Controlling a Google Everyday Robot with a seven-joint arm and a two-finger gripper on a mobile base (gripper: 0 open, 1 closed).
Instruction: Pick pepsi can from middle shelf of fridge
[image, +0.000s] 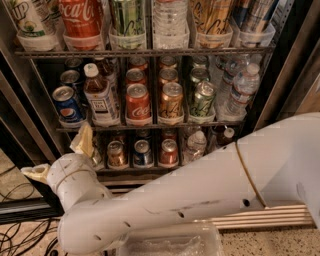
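The pepsi can, blue with a silver top, stands at the left end of the middle shelf of the fridge. More cans stand behind it in the same lane. My gripper is below and slightly left of the can, in front of the lower shelf's left end. Its two beige fingers are spread open and hold nothing. The upper finger's tip reaches up to the edge of the middle shelf, just right of the can's base. My white arm crosses the lower part of the view.
Next to the pepsi can stand a bottle, a red Coca-Cola can, a gold-orange can, a green can and water bottles. Tall cans fill the shelf above. Small cans sit on the lower shelf. Cables lie on the floor at left.
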